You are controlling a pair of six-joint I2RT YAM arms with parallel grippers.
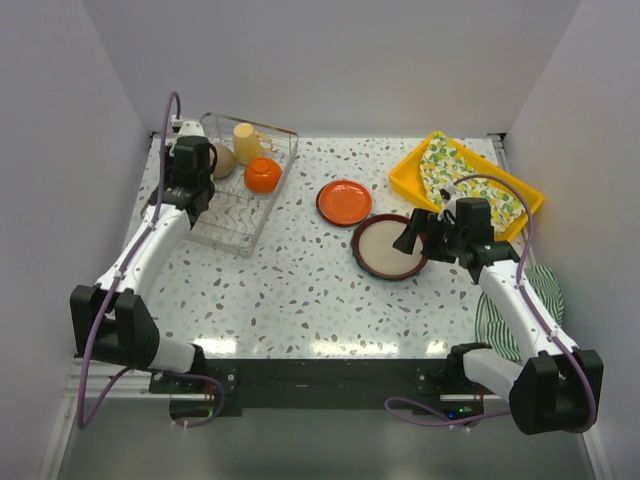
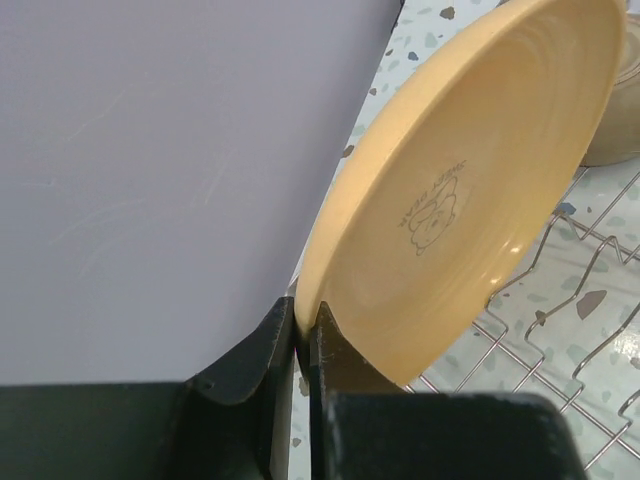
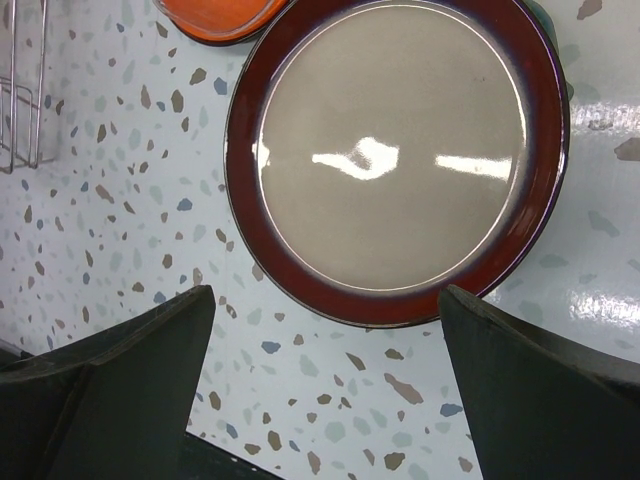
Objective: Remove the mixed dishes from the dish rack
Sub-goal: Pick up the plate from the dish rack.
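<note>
The dish rack [image 1: 232,218] stands at the back left and holds a cream mug [image 1: 246,140], an orange bowl [image 1: 262,175] and a tan-yellow plate [image 1: 223,160]. My left gripper [image 1: 207,164] is shut on that plate's rim. In the left wrist view the tan-yellow plate [image 2: 470,190] stands tilted on edge over the rack wires [image 2: 560,335], with its rim pinched in the left gripper [image 2: 304,318]. An orange plate [image 1: 344,203] and a dark brown plate with a cream face [image 1: 385,250] lie on the table. My right gripper [image 1: 410,237] hovers open over the brown plate [image 3: 395,150], holding nothing.
A yellow tray [image 1: 410,172] with a lemon-print cloth [image 1: 460,180] sits at the back right. A green striped cloth [image 1: 500,325] lies by the right arm. White walls close in on the left, back and right. The orange plate's edge [image 3: 220,15] touches the brown plate.
</note>
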